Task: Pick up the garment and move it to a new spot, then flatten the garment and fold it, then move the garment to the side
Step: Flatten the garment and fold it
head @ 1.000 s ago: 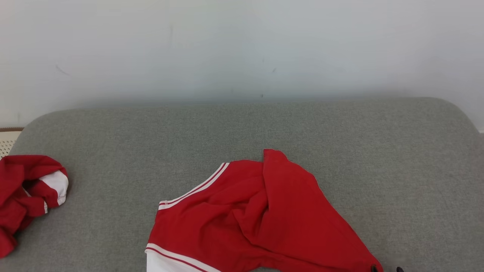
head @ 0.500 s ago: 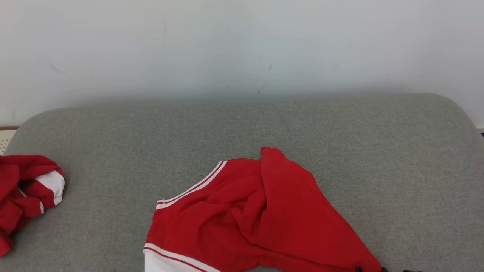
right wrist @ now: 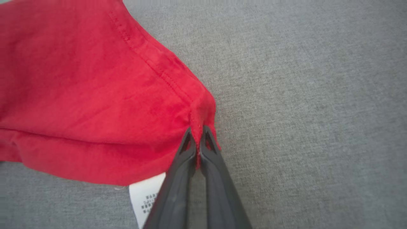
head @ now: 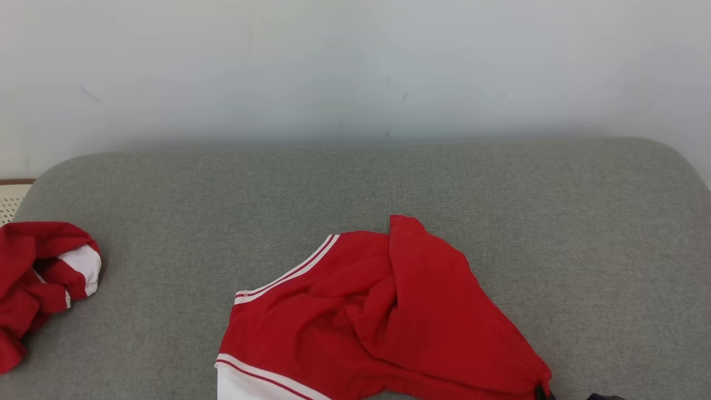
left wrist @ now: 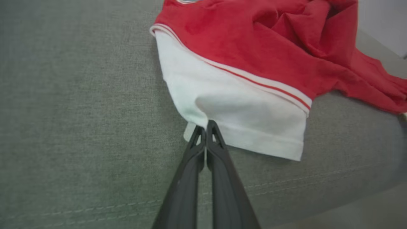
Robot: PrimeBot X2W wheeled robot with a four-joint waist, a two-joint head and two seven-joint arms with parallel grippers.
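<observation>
Red cloth with white trim: the garment (head: 383,316) lies crumpled on the near middle of a grey upholstered cushion (head: 355,183), and its lower edge runs off the bottom of the head view. Your left pincer (left wrist: 206,128) is pinched shut on a corner of the white band (left wrist: 235,111), close to the cushion's near edge. Your right pincer (right wrist: 197,135) is pinched shut on a red hem corner. The cloth puckers between its tips, and a white care label (right wrist: 148,194) pokes out just beside it.

The step in hand looks like the pick-up; the garment is not yet off the cushion. To do it well, raise both arms together and level, so neither corner takes all the weight. Each grip has very little cloth in it, so lift slowly and watch the tips in both wrist views. Draw the corners apart as you rise, enough for the folded-over red flap in the middle to fall open, but not so far that a hem pulls free. The open grey area further back looks like a good new spot.

A second red and white bundle (head: 39,278) sits well apart at the left edge; leave it alone. Behind it a pale perforated object (head: 10,203) shows at the edge. Too little of it is visible to tell whether it is a basket or holds anything.
</observation>
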